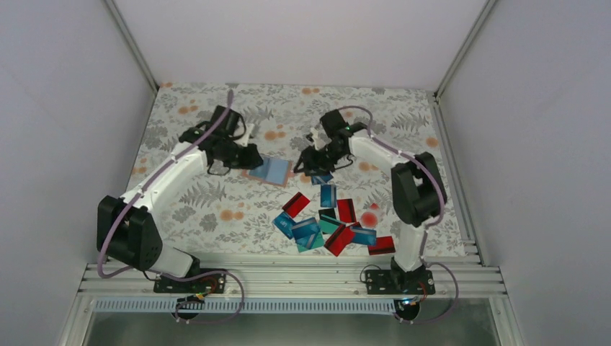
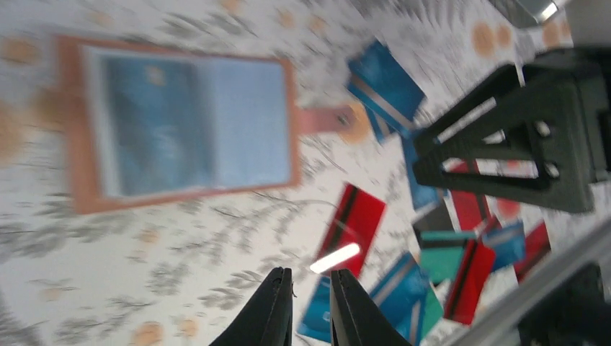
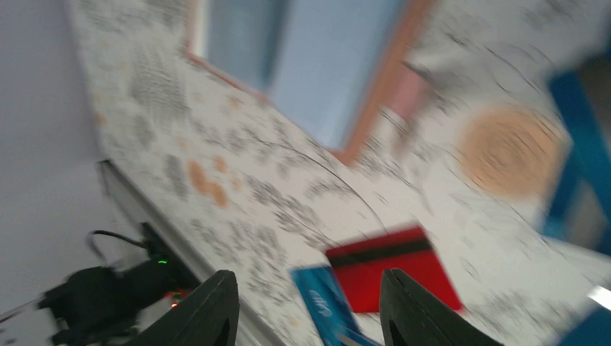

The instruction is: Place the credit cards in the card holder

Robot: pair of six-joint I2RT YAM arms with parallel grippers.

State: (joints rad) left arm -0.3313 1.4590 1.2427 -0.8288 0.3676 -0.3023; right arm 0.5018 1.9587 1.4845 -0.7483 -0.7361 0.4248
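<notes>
On the flowered worktop (image 1: 209, 209) we see the card holder (image 1: 270, 171) lying open at centre, the credit cards (image 1: 328, 220) scattered lower right. Right pincer (image 3: 310, 274) well parted, empty; left pincer (image 2: 310, 272) barely parted, empty. We judge a pickup pending: next, descend onto one loose card.

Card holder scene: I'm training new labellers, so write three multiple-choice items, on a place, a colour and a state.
1. Where is the card holder?
A. on the card pile
B. beyond the card pile, farther from the arm bases
C. by the left arm's base
2. Its border colour?
A. tan-brown
B. green
C. black
3. The right gripper is:
A. shut on a red card
B. shut on the holder
C. open, empty

B: the top view shows it past the pile.
A: a tan rim surrounds the blue inside.
C: its fingers are wide apart, with nothing between.
</notes>
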